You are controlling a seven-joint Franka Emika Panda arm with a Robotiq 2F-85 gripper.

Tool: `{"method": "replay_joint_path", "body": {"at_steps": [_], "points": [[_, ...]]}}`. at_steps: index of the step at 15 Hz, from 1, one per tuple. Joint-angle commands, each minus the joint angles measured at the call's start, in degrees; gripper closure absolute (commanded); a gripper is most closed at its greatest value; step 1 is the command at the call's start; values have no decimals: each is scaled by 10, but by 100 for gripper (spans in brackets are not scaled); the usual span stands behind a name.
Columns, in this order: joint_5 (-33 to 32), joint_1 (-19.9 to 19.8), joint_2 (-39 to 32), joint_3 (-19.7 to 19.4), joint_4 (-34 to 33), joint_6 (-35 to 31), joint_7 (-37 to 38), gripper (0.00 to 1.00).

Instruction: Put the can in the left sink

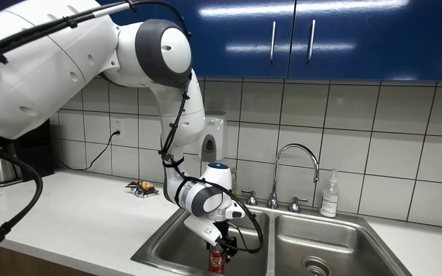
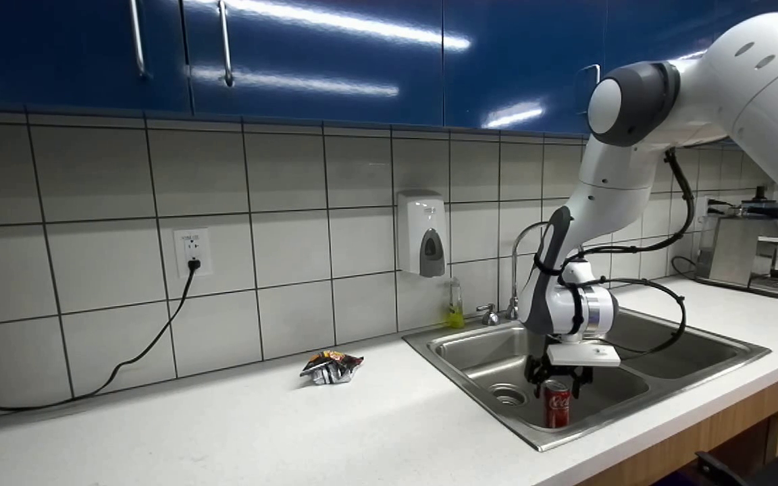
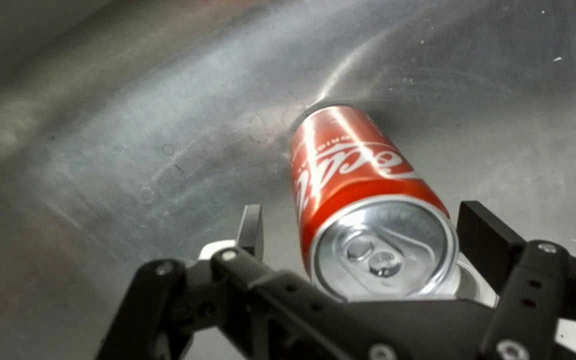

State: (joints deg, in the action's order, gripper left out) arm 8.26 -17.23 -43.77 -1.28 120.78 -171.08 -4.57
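White worktop [image 2: 261, 432] is edging the steel left sink [image 1: 190, 247]. Inside, the cylindrical red can [image 3: 370, 197] is standing between the gripper's [image 3: 360, 225] parted fingers [image 3: 488, 245], a gap showing.

Red, white-lettered, silver-topped can [image 3: 363, 200]; black end effector [image 3: 363, 225]; white table [image 2: 227, 432], near its back edge a packet [image 2: 331, 368], seemingly black, orange, silver.

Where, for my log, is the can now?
Both exterior views show the can in the left sink; the wrist view, between the open jaws of the tool.
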Motion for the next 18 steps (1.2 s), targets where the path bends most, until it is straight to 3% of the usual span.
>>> {"method": "replay_joint_path", "body": {"at_steps": [1, 18], "points": [[-12, -10, 9, 5, 1, -2, -7, 0], [-16, 7, 144, 8, 47, 23, -8, 0]]}}
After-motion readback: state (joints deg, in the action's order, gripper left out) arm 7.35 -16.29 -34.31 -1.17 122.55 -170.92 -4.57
